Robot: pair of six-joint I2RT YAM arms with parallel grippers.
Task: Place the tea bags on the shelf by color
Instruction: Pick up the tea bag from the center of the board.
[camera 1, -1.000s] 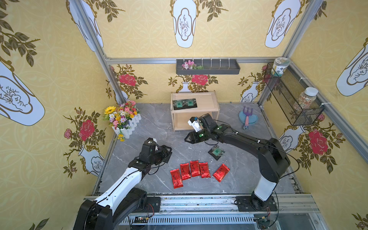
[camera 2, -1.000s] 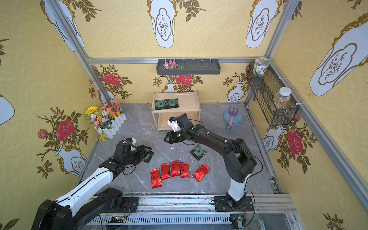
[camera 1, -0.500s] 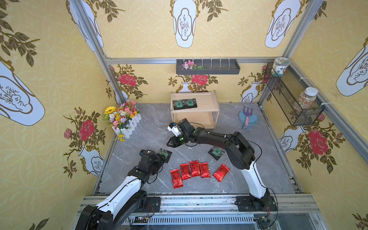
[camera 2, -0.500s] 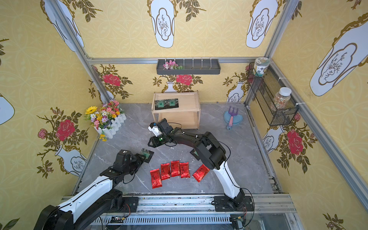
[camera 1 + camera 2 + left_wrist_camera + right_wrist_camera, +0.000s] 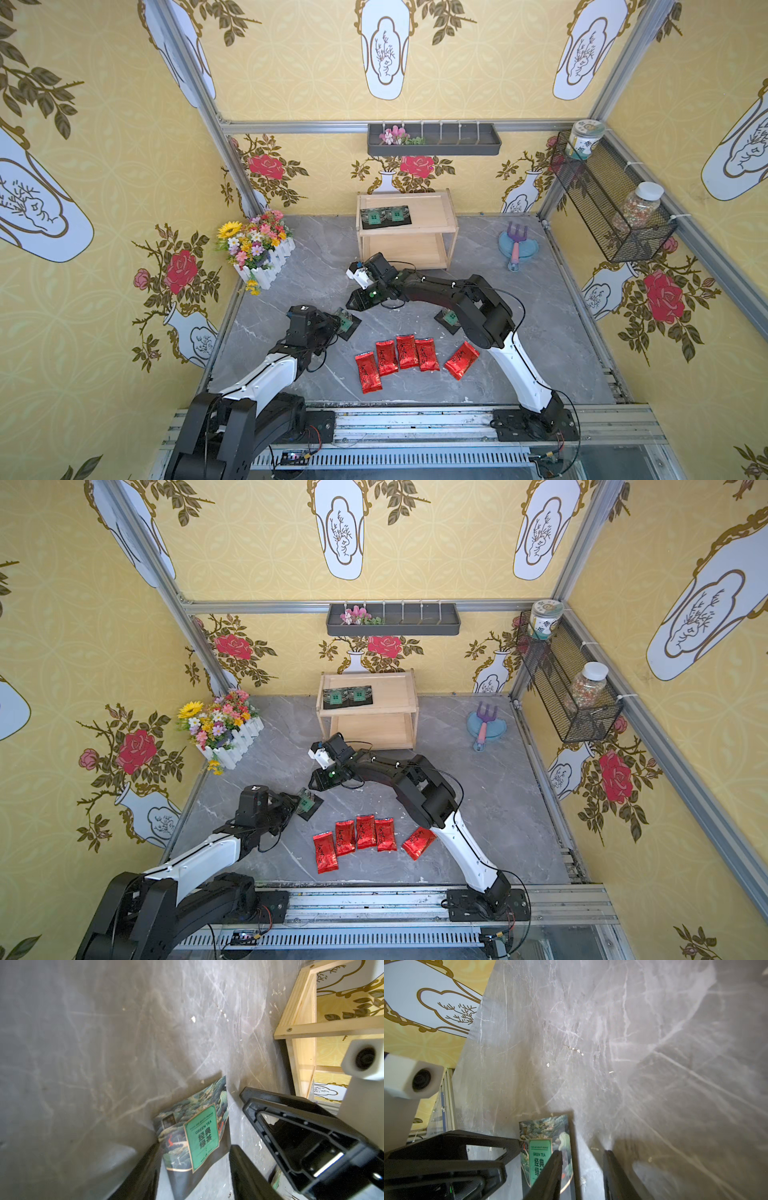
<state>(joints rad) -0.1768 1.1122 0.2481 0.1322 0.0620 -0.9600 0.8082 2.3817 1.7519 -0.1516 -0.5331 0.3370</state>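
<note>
A black tea bag (image 5: 347,325) (image 5: 199,1126) lies tilted on the grey table, its far edge raised. My left gripper (image 5: 336,324) (image 5: 195,1146) is open astride it, one finger against the bag's side and a gap at the other. My right gripper (image 5: 352,302) (image 5: 583,1151) is open at the bag's far side, and one edge of the bag (image 5: 544,1132) shows between its fingers. Two black tea bags (image 5: 385,216) lie on the top tier of the shelf (image 5: 432,216). Another black one (image 5: 449,319) peeks from under my right arm. Several red tea bags (image 5: 406,352) lie in a row in front.
A white flower box (image 5: 257,249) stands at the left wall. A blue dish with a purple rake (image 5: 517,249) sits at the right. A wire basket (image 5: 602,199) with jars and a grey wall tray (image 5: 432,141) hang above the table.
My right gripper swung left from the shelf's front to the black tea bag at my left gripper, its jaws narrowing. My left arm dropped lower, with its gripper staying at the bag.
</note>
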